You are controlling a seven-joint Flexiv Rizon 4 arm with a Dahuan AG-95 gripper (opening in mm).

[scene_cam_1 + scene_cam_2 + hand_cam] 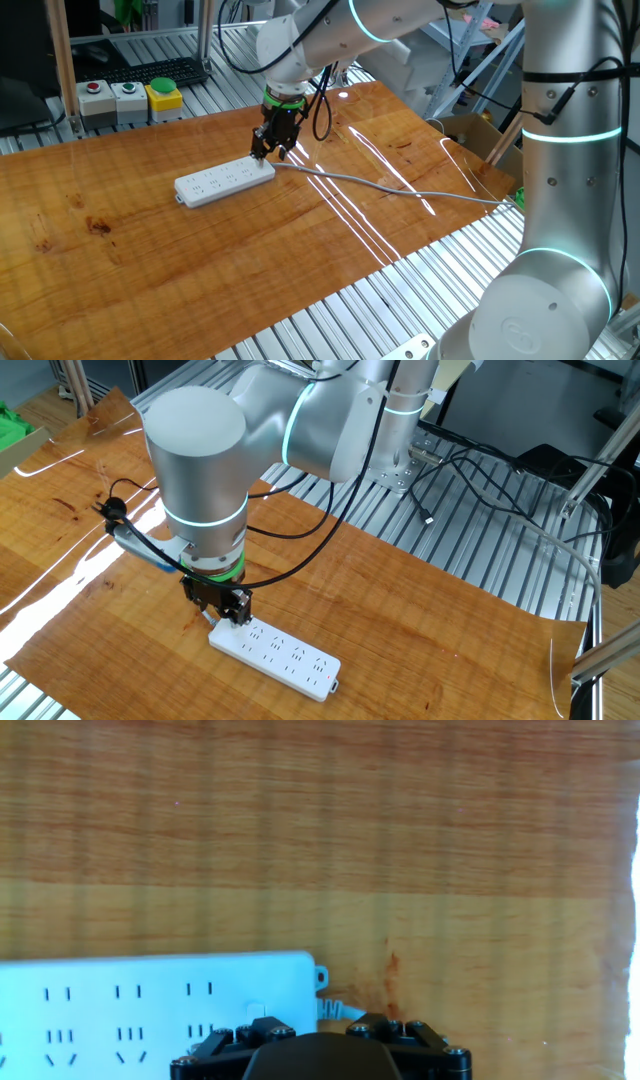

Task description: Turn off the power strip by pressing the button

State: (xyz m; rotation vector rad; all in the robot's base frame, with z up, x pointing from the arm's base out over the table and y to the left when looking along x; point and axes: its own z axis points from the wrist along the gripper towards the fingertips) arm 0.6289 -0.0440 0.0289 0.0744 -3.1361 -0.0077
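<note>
In one fixed view, you are seeing the power strip [225, 181] lying flat on the wooden table [150, 260], nearer the far edge than the near one, with its grey cord [400, 190] trailing off toward the right edge. The gripper [272, 148] is hanging right over the strip's cord end, tips at or just above it; you can tell there that the jaws are apart. Grey boxes with coloured push-buttons [130, 97] are sitting beyond the far edge. In the other fixed view, the gripper [228, 612] is pointing down at the strip [275, 652], its tips meeting the cord end. In the hand view, the strip [150, 1010] is filling the lower left, and a small pale button [258, 1010] is showing just ahead of the black gripper body [320, 1052]; the fingertips are hidden.
</note>
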